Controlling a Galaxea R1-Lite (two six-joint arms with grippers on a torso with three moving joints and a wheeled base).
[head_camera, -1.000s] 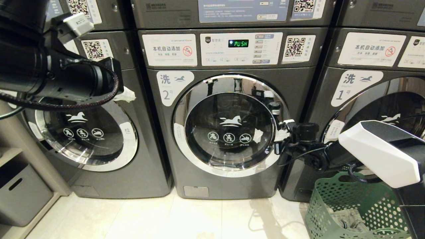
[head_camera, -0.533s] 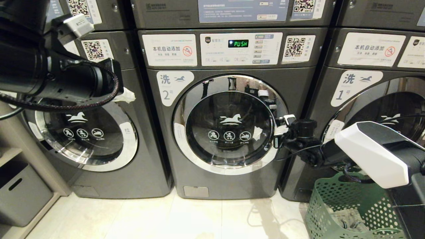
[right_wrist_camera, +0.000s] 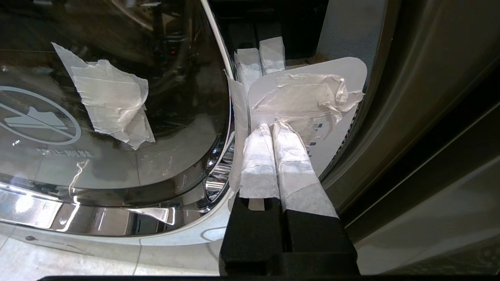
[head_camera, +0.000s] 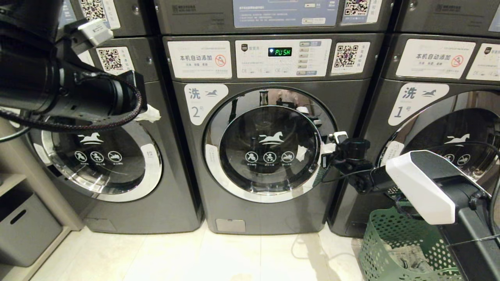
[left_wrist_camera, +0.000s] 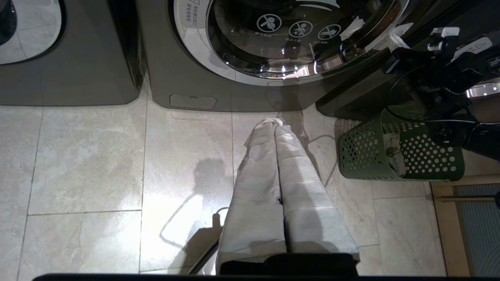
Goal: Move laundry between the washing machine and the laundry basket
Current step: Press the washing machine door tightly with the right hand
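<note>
The washing machine (head_camera: 193,183) labelled 2 stands in the middle, and its round chrome-rimmed door (head_camera: 269,150) looks closed or nearly so. My right gripper (head_camera: 327,151) is shut, with its taped fingertips (right_wrist_camera: 259,134) against a taped white tab (right_wrist_camera: 308,89) at the door's right rim. The green laundry basket (head_camera: 377,242) sits on the floor at the lower right. The laundry (head_camera: 406,257), a pale grey bundle, lies inside it. My left gripper (left_wrist_camera: 273,121) is shut and empty, held high at the left above the floor tiles.
An alike machine (head_camera: 117,171) stands on the left and another, labelled 1 (head_camera: 425,117), on the right behind the basket. A grey bin (head_camera: 23,228) sits in a shelf at the lower left. Pale tiled floor (head_camera: 218,257) lies in front.
My right arm has pushed forward and slightly up at the door's right rim. The door's face and its reflections have shifted a little. The left arm has moved slightly.
</note>
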